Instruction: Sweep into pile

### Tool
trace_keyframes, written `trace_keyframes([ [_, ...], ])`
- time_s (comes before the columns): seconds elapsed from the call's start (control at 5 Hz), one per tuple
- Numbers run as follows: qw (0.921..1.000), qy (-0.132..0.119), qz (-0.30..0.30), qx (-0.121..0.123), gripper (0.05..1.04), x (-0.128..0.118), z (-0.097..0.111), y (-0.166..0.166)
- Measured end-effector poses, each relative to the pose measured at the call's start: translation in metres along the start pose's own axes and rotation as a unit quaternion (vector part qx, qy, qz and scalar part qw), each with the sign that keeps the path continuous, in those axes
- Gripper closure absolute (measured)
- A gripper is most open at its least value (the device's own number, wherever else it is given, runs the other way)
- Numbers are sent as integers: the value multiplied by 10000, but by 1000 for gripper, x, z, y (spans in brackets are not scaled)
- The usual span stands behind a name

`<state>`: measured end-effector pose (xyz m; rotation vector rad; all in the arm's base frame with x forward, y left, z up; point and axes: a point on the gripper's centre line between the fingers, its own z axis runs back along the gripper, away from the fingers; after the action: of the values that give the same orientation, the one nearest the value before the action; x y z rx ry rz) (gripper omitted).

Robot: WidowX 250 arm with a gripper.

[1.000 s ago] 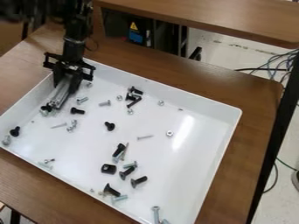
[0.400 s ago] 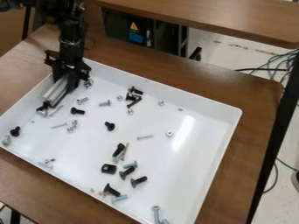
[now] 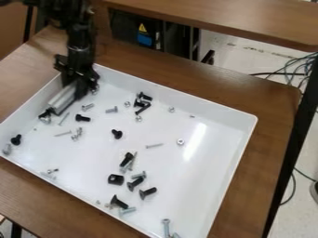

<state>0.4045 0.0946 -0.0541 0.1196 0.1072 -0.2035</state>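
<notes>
At the white tray's upper left corner the black gripper [image 3: 76,88] is shut on a silver metal bar [image 3: 63,98], which slants down to the left inside the tray [image 3: 217,139]. Beside the bar's lower end lie a black screw [image 3: 45,114] and a small silver piece. A thin silver screw [image 3: 64,119] and a black bolt [image 3: 82,118] lie just right of it. Other screws, bolts and nuts are scattered: a black cluster [image 3: 142,103] near the back wall, a black bolt [image 3: 116,134] mid-tray, a nut [image 3: 180,142] at right, and several black pieces [image 3: 135,183] toward the front.
Raised walls surround the tray, which stands on a brown wooden table [image 3: 248,100]. A black bolt [image 3: 16,139] lies by the left wall, and a silver bolt [image 3: 166,228] lies near the front corner. Another wooden surface [image 3: 236,18] stands behind, with cables on the floor at right.
The bar's lower end has shifted slightly left, and the gripper has moved a little. A thin silver screw beside the bar has turned and now lies apart from it.
</notes>
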Motion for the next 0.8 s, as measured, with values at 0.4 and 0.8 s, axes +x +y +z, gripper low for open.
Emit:
trace_keyframes([
  [0.4,9986,-48,-438,-292,721,4,8,-85],
  [0.8,9923,-114,-1034,-665,721,8,22,-208],
])
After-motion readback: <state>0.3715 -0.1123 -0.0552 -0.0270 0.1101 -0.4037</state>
